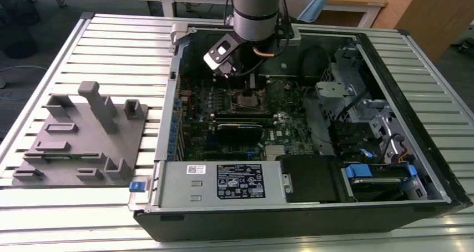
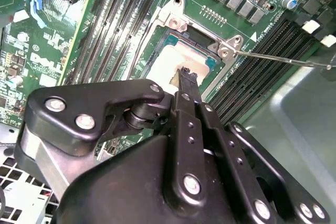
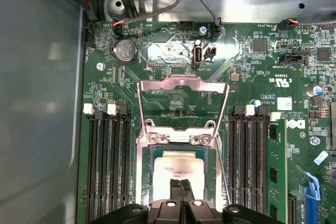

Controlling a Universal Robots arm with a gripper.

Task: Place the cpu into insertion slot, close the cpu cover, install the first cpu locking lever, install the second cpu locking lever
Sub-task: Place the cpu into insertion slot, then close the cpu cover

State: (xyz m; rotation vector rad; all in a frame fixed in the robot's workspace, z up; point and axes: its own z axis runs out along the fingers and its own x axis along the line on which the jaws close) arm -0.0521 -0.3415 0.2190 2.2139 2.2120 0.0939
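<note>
The cpu [image 3: 176,170] lies in the insertion slot [image 3: 156,156], memory slots [image 3: 107,171] flanking it, cpu cover [image 3: 181,88] raised.

Grey fixture tray [image 1: 74,141], slatted table [image 1: 111,46], coin battery [image 3: 125,51], memory slots [image 3: 107,166]

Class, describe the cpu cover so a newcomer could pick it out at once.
Inside the open computer case, find the green circuit board and its square insertion slot between two banks of long black memory slots. The cpu cover is hinged at the slot's edge, swung open: the only thin silver frame with a large square cut-out.
</note>
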